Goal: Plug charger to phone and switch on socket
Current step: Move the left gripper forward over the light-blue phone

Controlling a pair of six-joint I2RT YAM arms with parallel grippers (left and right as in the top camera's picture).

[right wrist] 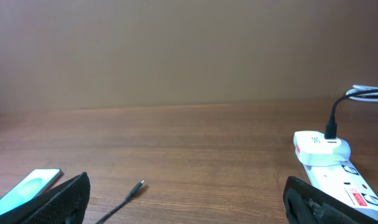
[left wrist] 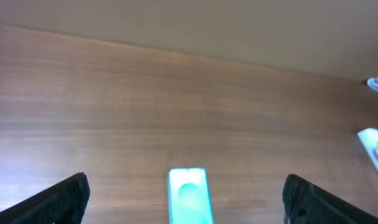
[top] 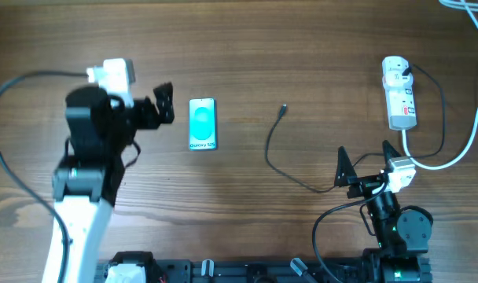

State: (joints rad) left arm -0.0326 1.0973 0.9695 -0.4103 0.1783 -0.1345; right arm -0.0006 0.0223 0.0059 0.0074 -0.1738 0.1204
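Note:
The phone (top: pixel 202 123) lies flat at the table's middle left, its turquoise screen lit; it also shows in the left wrist view (left wrist: pixel 189 195) and at the left edge of the right wrist view (right wrist: pixel 24 190). My left gripper (top: pixel 165 103) is open and empty just left of the phone. The charger (top: pixel 274 145) is a thin black cable whose connector plug (top: pixel 283 110) lies free on the wood, also seen in the right wrist view (right wrist: pixel 135 188). The socket (top: pixel 400 94) lies at the far right with a black plug in it, shown too in the right wrist view (right wrist: pixel 329 155). My right gripper (top: pixel 363 159) is open and empty below the socket.
A thicker white cable (top: pixel 459 153) runs from the socket along the right edge. A black cable (top: pixel 11 86) loops round the left arm. The arm bases (top: pixel 262 271) stand at the front edge.

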